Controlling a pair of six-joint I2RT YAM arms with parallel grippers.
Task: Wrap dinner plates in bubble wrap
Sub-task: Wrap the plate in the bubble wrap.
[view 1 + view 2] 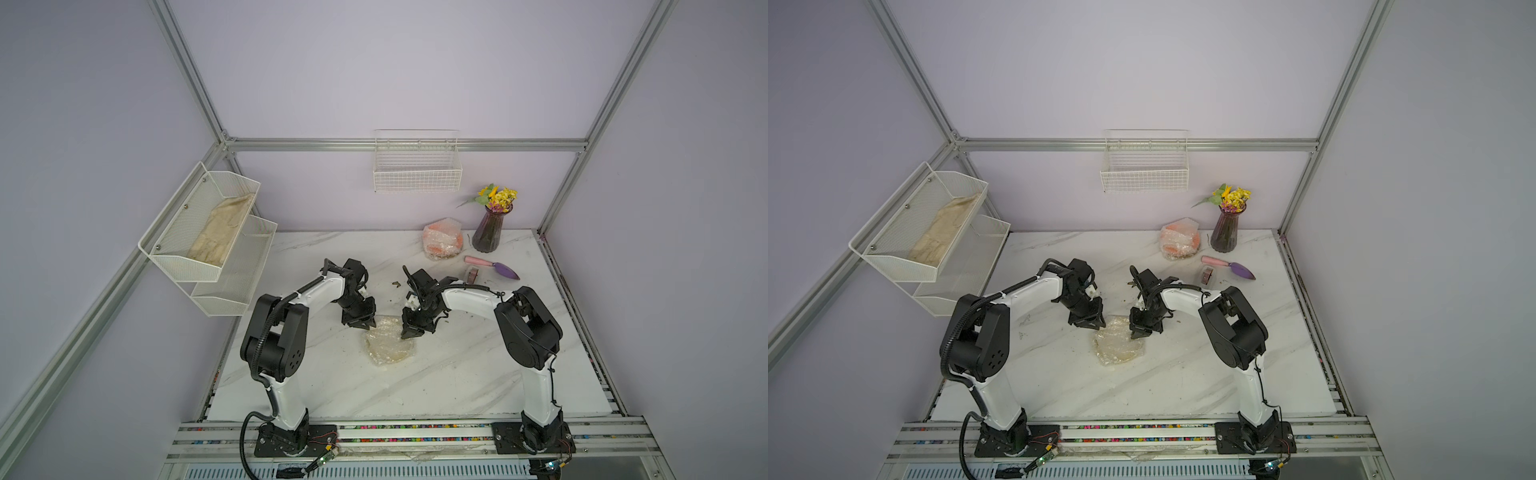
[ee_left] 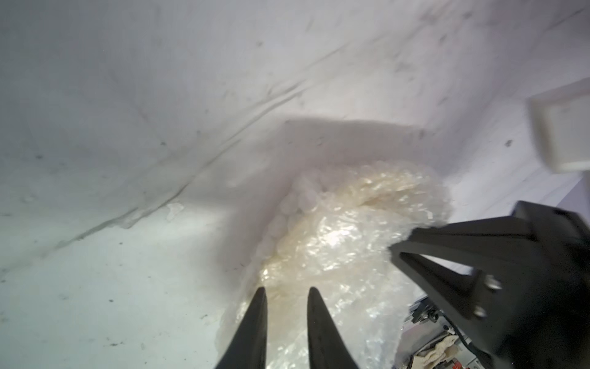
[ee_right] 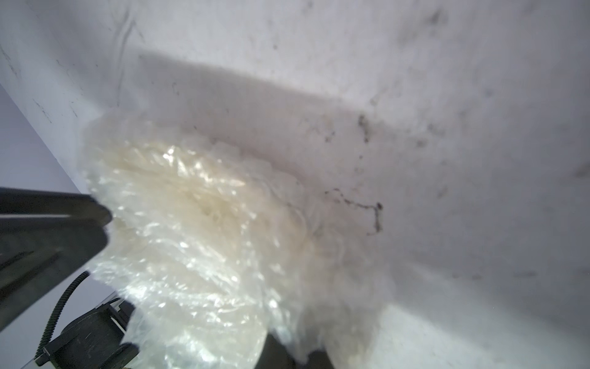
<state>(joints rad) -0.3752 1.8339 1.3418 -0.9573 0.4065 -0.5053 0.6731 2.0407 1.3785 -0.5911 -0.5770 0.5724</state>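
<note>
While left pincer (image 2: pixel 287 290) stood ajar, right pincer (image 1: pixel 409 333) shut at bubble wrap (image 1: pixel 390 348) edge, centre frame: unpinned fold could spring open.

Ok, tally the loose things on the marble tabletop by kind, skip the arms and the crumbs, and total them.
Bubble-wrapped plates: 2 (orange plate, cream plate)
Purple vase of flowers: 1
Hand trowel: 1
Tape dispenser: 1
Total: 5
</note>
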